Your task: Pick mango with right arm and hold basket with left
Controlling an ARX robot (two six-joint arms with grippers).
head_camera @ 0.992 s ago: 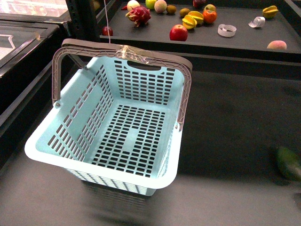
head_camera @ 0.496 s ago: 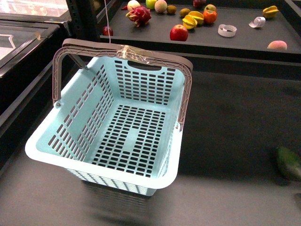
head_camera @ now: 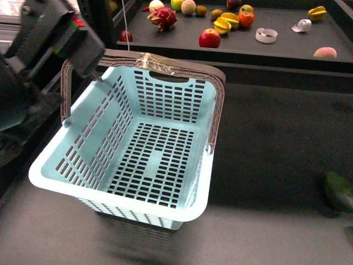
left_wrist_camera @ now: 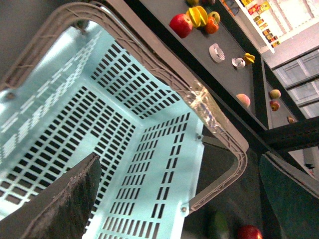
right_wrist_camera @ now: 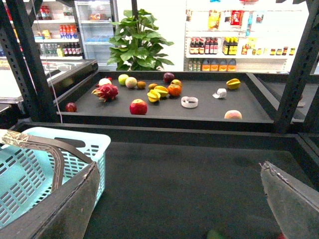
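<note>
A dark shelf [head_camera: 287,47] runs across the far side, at twelve o'clock from the basket [head_camera: 205,182]. The basket stands on a dark surface [head_camera: 276,138], centre-left in the front view. It is light-blue plastic with rows of slots in its walls and floor and a cut-out grip in the far wall. Two grey-brown handles [head_camera: 218,105] are swung up together over the far edge, bound at the top with crumpled clear tape [head_camera: 157,62].

The black left arm [head_camera: 33,61], blurred, is at ten o'clock from the basket, by the handles' corner. Whether it touches them I cannot tell. The left claw [left_wrist_camera: 179,159] is spread wide above the basket's inside, gripping nothing. The right claw [right_wrist_camera: 179,167] is also wide apart, facing the shelf, with a corner of the basket beside one finger.

On the shelf lies a red apple [head_camera: 209,38]. At one o'clock from it is a smooth yellow oval, seemingly the mango [head_camera: 231,19], touching a starfruit [head_camera: 222,26]. A dark green fruit [head_camera: 339,190] lies at four o'clock from the basket.
</note>
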